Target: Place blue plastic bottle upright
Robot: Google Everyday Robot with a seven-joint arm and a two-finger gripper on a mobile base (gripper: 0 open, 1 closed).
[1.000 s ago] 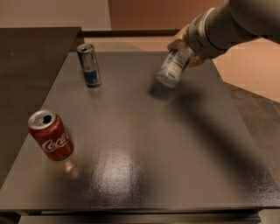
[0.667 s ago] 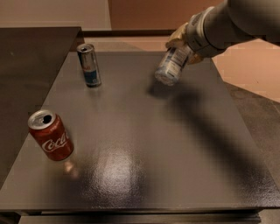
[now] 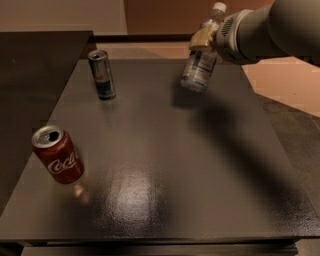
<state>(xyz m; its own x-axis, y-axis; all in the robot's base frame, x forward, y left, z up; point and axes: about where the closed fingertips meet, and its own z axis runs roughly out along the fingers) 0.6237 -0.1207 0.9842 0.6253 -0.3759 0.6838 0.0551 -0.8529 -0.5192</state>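
From my remote station, the dark table [image 3: 225, 195] fills the camera view, with a patch of glare on its near middle. At the near left, close to the table's left edge, a red Coca-Cola can [image 3: 58, 156] stands on its base, its opened top facing up. Well beyond it, at the far left, a slim blue-silver can [image 3: 102, 74] also stands upright, well apart from the red one.

Across from the slim can, at the far right of the table, the blue plastic bottle [image 3: 199, 66] is in the gripper [image 3: 204, 39]. The tan fingers [image 3: 198, 40] are clenched on the bottle's upper part, just below its white cap [image 3: 218, 7]. The bottle is tilted, not upright: the cap leans up and to the right, toward the arm, and the base points down and to the left, toward the tabletop. A dark shadow lies on the surface right under and beside the base. I cannot tell whether the base touches the table or hangs just above it.

The grey arm [image 3: 270, 30] reaches in from the upper right corner and throws a broad shadow down the right side of the table. A second dark surface [image 3: 35, 75] adjoins the table on the left. Past the far edge lie pale floor [image 3: 150, 50] and a brown wall [image 3: 165, 15].
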